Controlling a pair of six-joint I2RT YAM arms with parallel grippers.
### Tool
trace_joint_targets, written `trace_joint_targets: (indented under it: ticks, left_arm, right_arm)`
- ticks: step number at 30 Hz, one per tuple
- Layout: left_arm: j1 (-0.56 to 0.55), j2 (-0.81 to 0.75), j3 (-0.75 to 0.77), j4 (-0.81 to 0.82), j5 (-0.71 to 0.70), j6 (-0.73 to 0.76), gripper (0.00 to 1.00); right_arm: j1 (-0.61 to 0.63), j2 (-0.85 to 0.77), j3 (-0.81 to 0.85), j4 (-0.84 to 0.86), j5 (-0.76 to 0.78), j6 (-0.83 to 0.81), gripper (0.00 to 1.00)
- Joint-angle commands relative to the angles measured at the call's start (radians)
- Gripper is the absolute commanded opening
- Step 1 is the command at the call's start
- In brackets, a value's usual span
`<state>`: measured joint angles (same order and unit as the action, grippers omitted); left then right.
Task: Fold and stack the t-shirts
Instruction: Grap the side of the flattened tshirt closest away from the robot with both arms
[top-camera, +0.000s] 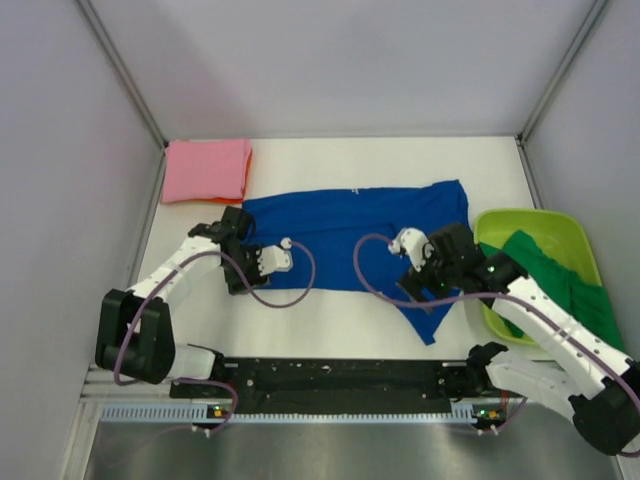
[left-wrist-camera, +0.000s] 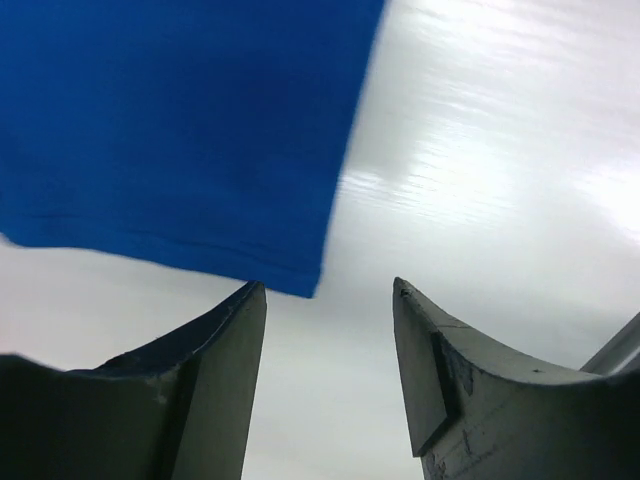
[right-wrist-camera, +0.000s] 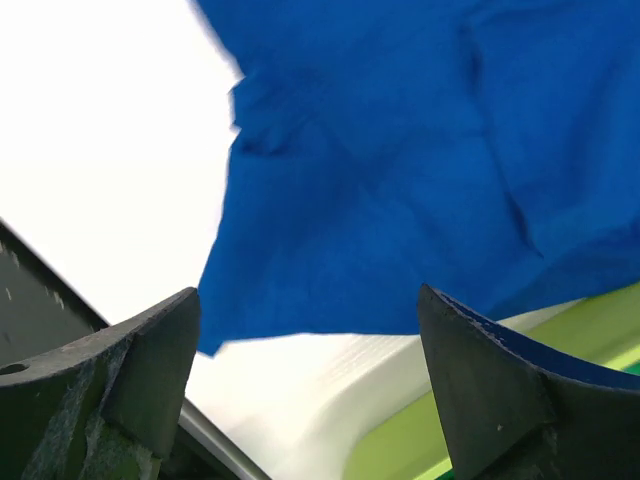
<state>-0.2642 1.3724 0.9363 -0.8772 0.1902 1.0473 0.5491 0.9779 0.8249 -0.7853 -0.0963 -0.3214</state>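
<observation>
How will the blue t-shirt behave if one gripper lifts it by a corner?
Probably floppy: the blue t-shirt lies flat with soft creases, so it should drape and sag. Pushed on the glossy table, it would likely bunch up.

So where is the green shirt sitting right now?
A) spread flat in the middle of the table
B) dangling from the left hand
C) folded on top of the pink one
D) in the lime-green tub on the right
D: the green shirt lies in the lime-green tub, while the blue shirt is the one spread mid-table and the pink shirt sits folded on top of an orange-red one in the far left corner.
</observation>
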Motion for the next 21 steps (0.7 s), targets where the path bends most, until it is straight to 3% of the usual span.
trace_joint_targets:
  ticks: [1, 5, 8, 12, 14, 15, 17, 20, 21]
  left_arm:
    - [0.005, -0.018, -0.122, 0.131, -0.036, 0.05, 0.59]
    - [0.003, 0.037, -0.174, 0.297, -0.118, -0.009, 0.56]
    - [0.003, 0.086, -0.192, 0.38, -0.15, -0.036, 0.52]
    - [0.003, 0.134, -0.2, 0.451, -0.179, -0.058, 0.42]
    - [0.003, 0.146, -0.197, 0.469, -0.181, -0.078, 0.3]
    - [0.003, 0.152, -0.194, 0.471, -0.181, -0.084, 0.23]
    - [0.003, 0.148, -0.189, 0.457, -0.175, -0.096, 0.02]
    - [0.003, 0.12, -0.173, 0.406, -0.172, -0.119, 0.0]
    - [0.003, 0.11, -0.159, 0.391, -0.176, -0.13, 0.0]
  right_arm:
    - [0.102, -0.019, -0.079, -0.087, -0.026, -0.312, 0.86]
    - [0.216, 0.034, -0.184, -0.112, -0.052, -0.416, 0.81]
    - [0.221, 0.073, -0.216, -0.074, -0.05, -0.415, 0.81]
    - [0.224, 0.137, -0.274, 0.065, 0.055, -0.415, 0.64]
    - [0.227, 0.168, -0.291, 0.119, 0.029, -0.415, 0.56]
    - [0.235, 0.183, -0.287, 0.12, 0.009, -0.416, 0.51]
    - [0.25, 0.202, -0.276, 0.109, -0.02, -0.424, 0.26]
    - [0.25, 0.185, -0.254, 0.072, -0.048, -0.453, 0.0]
    - [0.25, 0.165, -0.241, 0.057, -0.055, -0.459, 0.0]
